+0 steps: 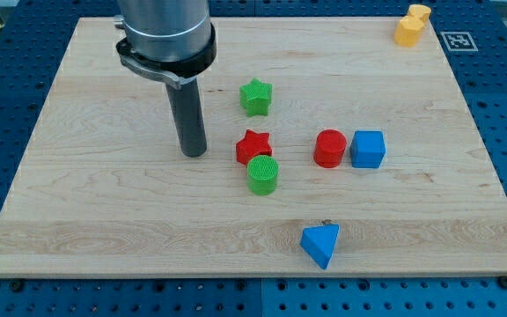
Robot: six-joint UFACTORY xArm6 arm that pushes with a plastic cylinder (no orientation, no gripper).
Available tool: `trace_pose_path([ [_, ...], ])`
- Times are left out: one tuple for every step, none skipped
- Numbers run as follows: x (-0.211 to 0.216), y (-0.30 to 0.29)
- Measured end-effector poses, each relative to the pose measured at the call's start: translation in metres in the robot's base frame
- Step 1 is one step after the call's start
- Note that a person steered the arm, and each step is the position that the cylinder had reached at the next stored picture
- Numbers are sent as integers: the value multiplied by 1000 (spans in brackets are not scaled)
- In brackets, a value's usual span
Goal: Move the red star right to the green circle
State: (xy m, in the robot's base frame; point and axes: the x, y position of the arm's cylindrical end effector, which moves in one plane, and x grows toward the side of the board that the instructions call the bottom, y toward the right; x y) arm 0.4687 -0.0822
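Note:
The red star (253,145) lies near the board's middle. The green circle (262,174) sits just below and slightly right of it, touching or nearly touching. My tip (194,152) rests on the board to the left of the red star, with a gap of about one block's width between them. The rod rises to the arm's grey body at the view's top.
A green star (256,96) lies above the red star. A red cylinder (330,148) and a blue cube (368,149) stand side by side to the right. A blue triangle (321,243) lies near the bottom edge. Yellow blocks (411,25) sit at the top right corner.

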Motion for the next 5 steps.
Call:
trace_pose_path([
  [0, 4],
  [0, 21],
  [0, 46],
  [0, 65],
  [0, 69],
])
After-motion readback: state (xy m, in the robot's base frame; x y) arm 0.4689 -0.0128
